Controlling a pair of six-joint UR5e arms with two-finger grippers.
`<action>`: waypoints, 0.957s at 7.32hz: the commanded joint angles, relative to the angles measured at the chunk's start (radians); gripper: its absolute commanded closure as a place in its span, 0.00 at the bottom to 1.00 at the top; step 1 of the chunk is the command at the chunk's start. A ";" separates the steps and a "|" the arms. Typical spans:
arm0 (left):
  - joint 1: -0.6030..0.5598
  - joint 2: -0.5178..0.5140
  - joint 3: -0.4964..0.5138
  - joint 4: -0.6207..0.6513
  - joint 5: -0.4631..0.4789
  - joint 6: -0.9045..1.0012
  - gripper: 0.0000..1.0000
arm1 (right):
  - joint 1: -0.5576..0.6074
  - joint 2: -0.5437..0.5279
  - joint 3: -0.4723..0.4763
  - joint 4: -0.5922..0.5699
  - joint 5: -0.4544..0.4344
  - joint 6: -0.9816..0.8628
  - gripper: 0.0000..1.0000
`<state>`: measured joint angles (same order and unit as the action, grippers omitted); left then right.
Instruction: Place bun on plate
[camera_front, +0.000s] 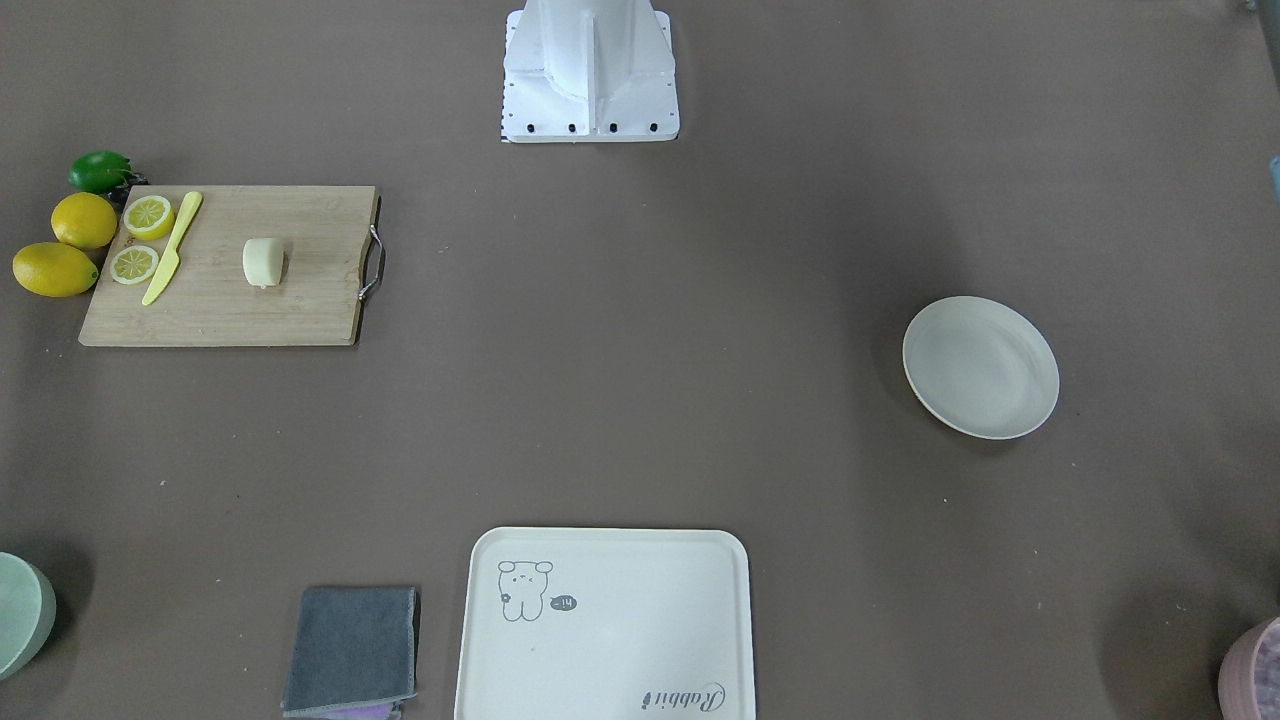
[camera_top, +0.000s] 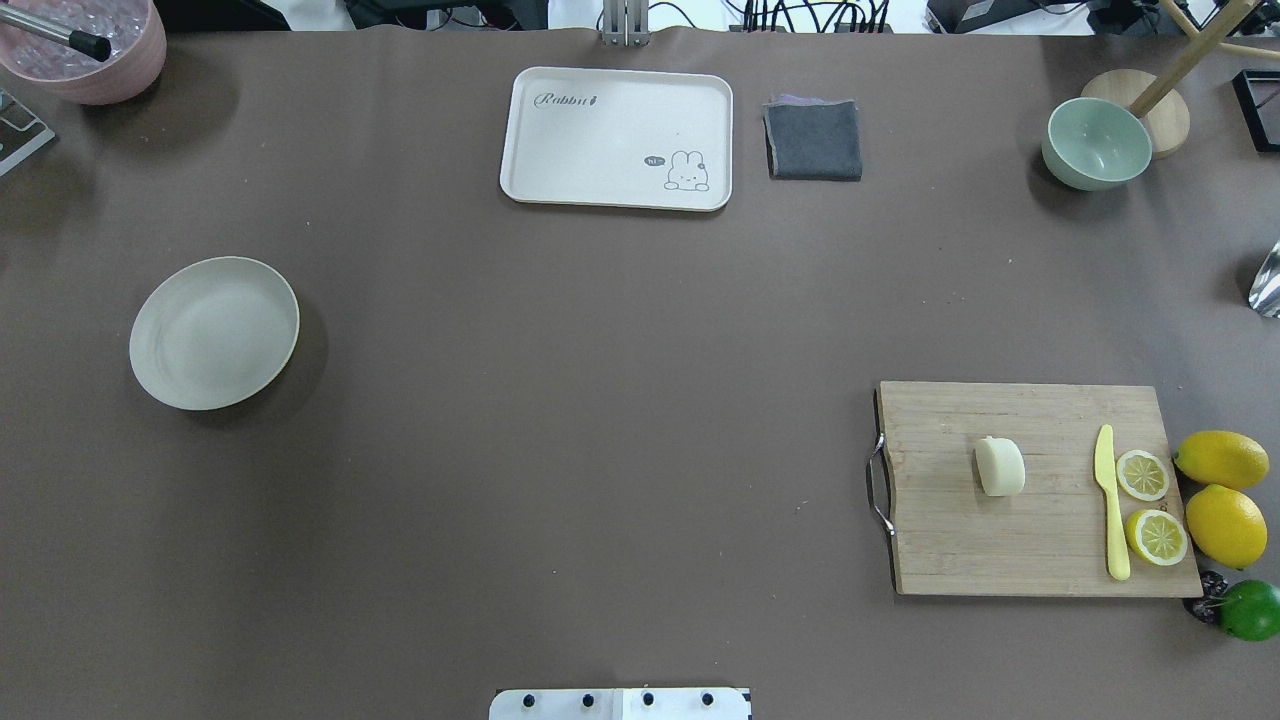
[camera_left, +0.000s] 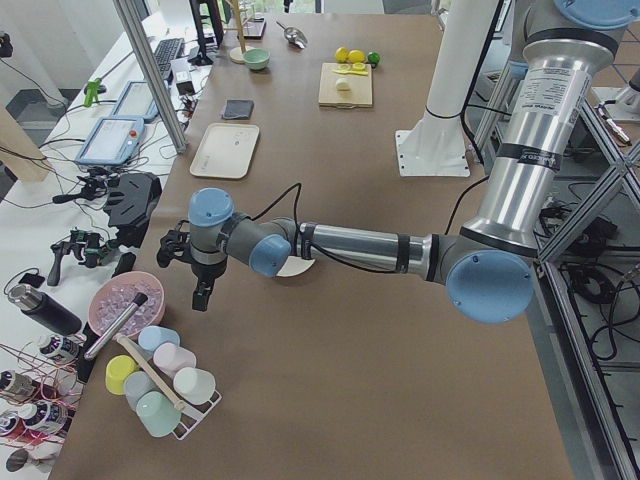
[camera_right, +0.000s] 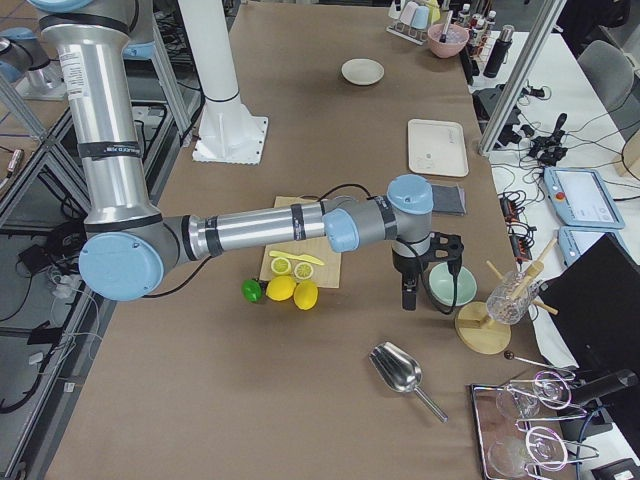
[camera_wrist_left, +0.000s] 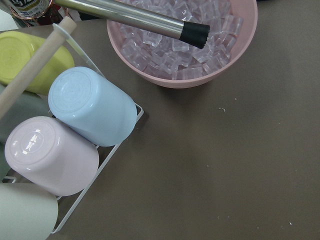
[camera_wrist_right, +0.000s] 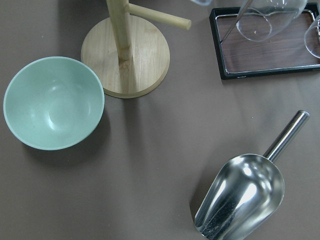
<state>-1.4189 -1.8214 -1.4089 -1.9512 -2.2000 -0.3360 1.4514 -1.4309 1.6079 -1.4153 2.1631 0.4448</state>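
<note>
The bun (camera_front: 263, 262) (camera_top: 1000, 466), a pale cream lump, lies on the wooden cutting board (camera_top: 1040, 540) at the table's right side. The plate (camera_front: 980, 367) (camera_top: 214, 332), round and off-white, stands empty on the left side, far from the bun. My left gripper (camera_left: 200, 292) hangs past the plate near the pink ice bowl (camera_left: 122, 304). My right gripper (camera_right: 408, 293) hangs beside the green bowl (camera_right: 445, 283), beyond the board. Each gripper shows only in a side view, so I cannot tell if either is open or shut.
On the board lie a yellow knife (camera_top: 1110, 505) and lemon halves (camera_top: 1142, 474), with whole lemons (camera_top: 1222, 458) and a lime (camera_top: 1250, 608) beside it. A cream tray (camera_top: 617, 138) and grey cloth (camera_top: 813, 140) sit at the far edge. A cup rack (camera_wrist_left: 75, 135) and metal scoop (camera_wrist_right: 242, 195) flank the table ends.
</note>
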 joint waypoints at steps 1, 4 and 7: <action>0.014 -0.004 -0.027 -0.003 -0.009 0.002 0.02 | 0.000 0.001 0.001 0.001 0.000 0.002 0.00; 0.184 -0.006 -0.083 -0.009 -0.046 -0.006 0.01 | 0.000 0.001 0.009 0.003 -0.003 0.084 0.00; 0.354 -0.009 0.003 -0.122 -0.032 0.005 0.02 | -0.003 0.003 -0.005 0.004 -0.011 0.087 0.00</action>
<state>-1.1406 -1.8260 -1.4618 -2.0244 -2.2380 -0.3349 1.4500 -1.4289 1.6107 -1.4119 2.1575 0.5306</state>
